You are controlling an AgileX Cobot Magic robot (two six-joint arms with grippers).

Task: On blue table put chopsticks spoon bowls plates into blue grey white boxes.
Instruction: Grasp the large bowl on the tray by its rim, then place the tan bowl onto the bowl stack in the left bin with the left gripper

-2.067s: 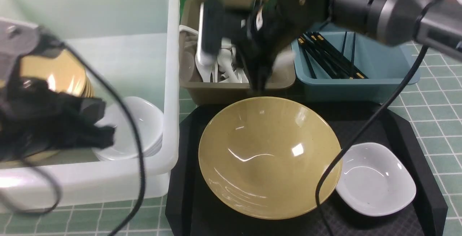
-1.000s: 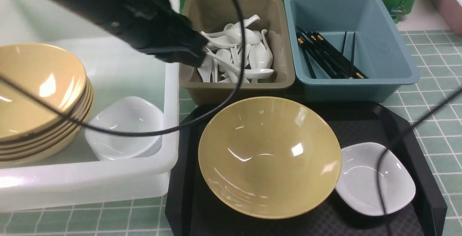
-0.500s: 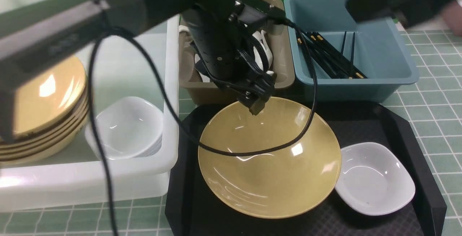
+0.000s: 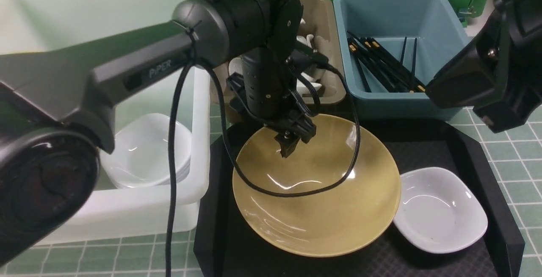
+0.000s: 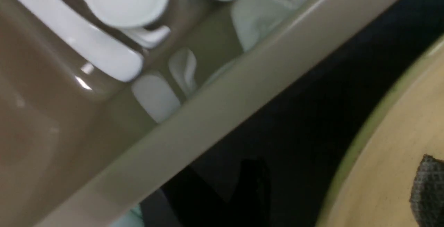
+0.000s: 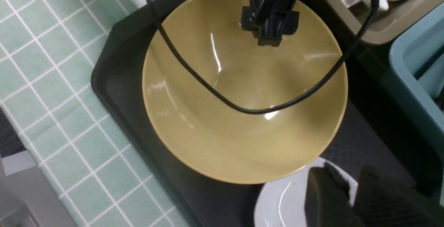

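A tan bowl [image 4: 317,200] sits on the black tray, with a small white plate [image 4: 440,211] beside it on the right. My left gripper [image 4: 292,139] is open at the bowl's far rim. In the left wrist view it [image 5: 341,185] has one finger over the bowl [image 5: 392,157] and the other outside it. My right gripper [image 6: 352,192] is slightly open and empty above the plate [image 6: 277,202]. Spoons [image 4: 307,84] lie in the grey-brown box [image 4: 330,95]. Chopsticks [image 4: 381,65] lie in the blue box [image 4: 423,103]. Stacked plates [image 4: 144,150] sit in the white box [image 4: 199,99].
The black tray [image 4: 487,162] lies on the blue table [image 4: 508,141] just in front of the two small boxes. My left arm [image 4: 127,73] crosses above the white box and hides its left part. My right arm [image 4: 487,78] hangs above the blue box's right end.
My left gripper has come down and nearer, from above the bowl's far rim onto it. My right arm has swung up into view at the right.
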